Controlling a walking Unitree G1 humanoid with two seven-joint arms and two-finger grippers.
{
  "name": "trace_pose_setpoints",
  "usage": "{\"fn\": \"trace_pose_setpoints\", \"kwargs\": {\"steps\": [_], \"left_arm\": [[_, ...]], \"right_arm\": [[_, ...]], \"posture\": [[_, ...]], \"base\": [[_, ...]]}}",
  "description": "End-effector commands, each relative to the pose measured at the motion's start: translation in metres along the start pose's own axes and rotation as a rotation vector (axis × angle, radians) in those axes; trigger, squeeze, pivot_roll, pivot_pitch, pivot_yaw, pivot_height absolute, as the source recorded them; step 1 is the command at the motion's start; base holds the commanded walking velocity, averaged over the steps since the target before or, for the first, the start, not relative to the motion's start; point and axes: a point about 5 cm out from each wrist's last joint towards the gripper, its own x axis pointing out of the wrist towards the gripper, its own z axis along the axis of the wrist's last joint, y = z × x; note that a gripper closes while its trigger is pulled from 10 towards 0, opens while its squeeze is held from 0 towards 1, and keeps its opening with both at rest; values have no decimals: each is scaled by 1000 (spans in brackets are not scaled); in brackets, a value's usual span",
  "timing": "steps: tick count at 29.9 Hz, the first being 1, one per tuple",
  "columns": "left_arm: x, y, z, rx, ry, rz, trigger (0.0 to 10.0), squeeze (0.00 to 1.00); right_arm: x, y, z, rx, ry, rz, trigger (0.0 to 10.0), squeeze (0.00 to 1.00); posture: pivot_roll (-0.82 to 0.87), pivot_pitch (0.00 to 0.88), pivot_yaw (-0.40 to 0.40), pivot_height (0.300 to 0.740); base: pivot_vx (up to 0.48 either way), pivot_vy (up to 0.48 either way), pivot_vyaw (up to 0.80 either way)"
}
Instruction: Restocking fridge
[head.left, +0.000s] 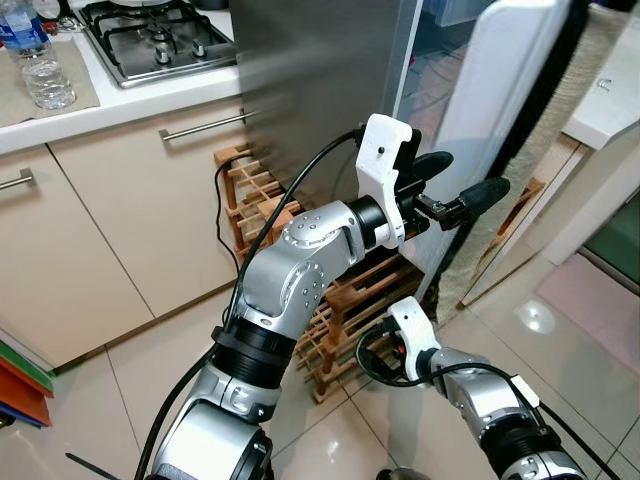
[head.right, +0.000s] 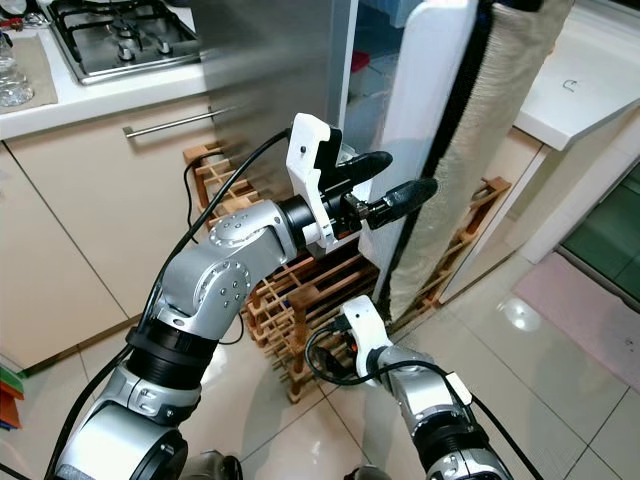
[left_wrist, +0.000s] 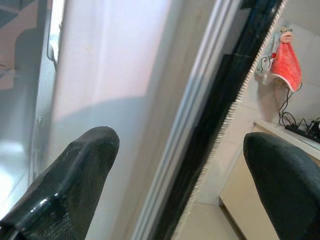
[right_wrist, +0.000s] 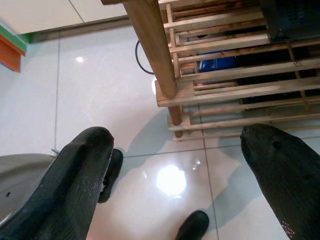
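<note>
Left eye view: we see glossy tiled floor, bench with hob.
Obstacle: wooden rack beyond right fingers.
Left fingers: released, at fridge door edge.
Right fingers: released.

The fridge door is being seen standing ajar, with a wooden rack on the floor before it and a stove on the counter left of it.
</note>
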Motion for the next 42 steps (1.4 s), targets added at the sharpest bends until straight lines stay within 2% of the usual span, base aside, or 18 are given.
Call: {"fn": "trace_pose_setpoints", "kwargs": {"steps": [1, 5, 7, 8, 14, 19, 23, 24, 27, 28, 31, 34, 35, 36, 37, 38, 40, 42], "left_arm": [[10, -10, 8, 11, -15, -41, 10000, 0], [10, -10, 7, 16, -11, -41, 10000, 0], [10, -10, 7, 16, -11, -41, 10000, 0], [7, -8, 4, 35, 3, -24, 10000, 0], [2, -4, 2, 50, 16, -1, 10000, 0], [-5, -2, -1, 44, 20, 19, 10000, 0], [-10, 1, -3, 72, 33, 42, 10000, 0], [-18, 10, -5, 130, 55, 97, 10000, 0], [-26, 18, -8, 182, 78, 145, 10000, 0], [-45, 37, -11, 318, 120, 270, 10000, 0], [-68, 58, -10, 427, 132, 443, 10000, 0], [-92, 82, -12, 416, 127, 678, 10000, 0], [-92, 82, -12, 416, 127, 678, 10000, 0], [-110, 96, -19, 414, 155, 819, 10000, 0], [-110, 96, -19, 414, 155, 819, 10000, 0], [-120, 102, -25, 397, 176, 893, 10000, 0], [-120, 102, -25, 397, 176, 893, 10000, 0], [-131, 107, -37, 387, 204, 957, 10000, 0]], "right_arm": [[2, 0, 1, -6, -7, -18, 10000, 0], [7, 2, 39, -95, -191, -85, 10000, 0], [7, 2, 39, -95, -191, -85, 10000, 0], [2, -7, 62, -107, -302, -184, 10000, 0], [-5, -15, 79, -115, -393, -256, 10000, 0], [-19, -36, 95, -148, -504, -435, 10000, 0], [-26, -45, 96, -147, -535, -505, 10000, 0], [-30, -50, 95, -150, -548, -543, 10000, 0], [-34, -54, 94, -150, -558, -571, 10000, 0], [-41, -62, 90, -151, -569, -623, 10000, 0], [-53, -73, 84, -152, -580, -687, 10000, 0], [-65, -84, 76, -141, -584, -748, 10000, 0], [-65, -84, 76, -141, -584, -748, 10000, 0], [-72, -91, 69, -139, -583, -793, 10000, 0], [-72, -91, 69, -139, -583, -793, 10000, 0], [-78, -96, 64, -142, -579, -822, 10000, 0], [-78, -96, 64, -142, -579, -822, 10000, 0], [-95, -109, 47, -151, -554, -892, 10000, 0]], "posture": [[37, 47, -20, 728], [41, 49, -22, 728], [41, 49, -22, 728], [41, 53, -20, 728], [43, 57, -17, 728], [44, 60, -19, 728], [43, 62, -17, 728], [35, 65, -14, 728], [33, 66, -12, 728], [35, 68, -10, 728], [35, 68, -8, 728], [32, 65, -9, 728], [32, 65, -9, 728], [27, 63, -9, 728], [27, 63, -9, 728], [24, 61, -10, 728], [24, 61, -10, 728], [16, 59, -15, 728]], "base": [[0, 0, 0], [0, 0, 0], [0, 0, 0], [0, 0, 0], [0, 0, 0], [0, 0, 0], [0, 0, 0], [0, 0, 0], [0, 0, 0], [0, 0, 0], [0, 0, 0], [0, 0, 0], [0, 0, 0], [0, 0, 0], [0, 0, 0], [0, 0, 0], [0, 0, 0], [0, 0, 0]]}}
